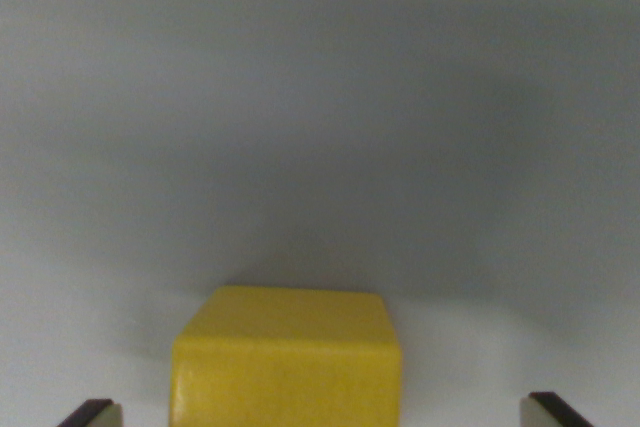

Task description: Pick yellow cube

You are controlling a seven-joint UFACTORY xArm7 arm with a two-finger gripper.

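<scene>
- Plainly, the gripper (325, 419) hangs low with its fingers spread wide, one fingertip (92, 413) showing at seven o'clock and the other at five, both apart from anything.
- Between them, at six o'clock, sits the yellow cube (287, 362), resting on the pale table (320, 97) and nearer the seven o'clock tip than the other.
- That offset is the risk, I judge: closing from here, the nearer finger would meet the cube first and could nudge or twist it before the far one arrives.
- Descending too little might pinch only the rounded top edge, letting the cube slip.
- Beyond, toward twelve o'clock, only bare shadowed tabletop shows.
</scene>
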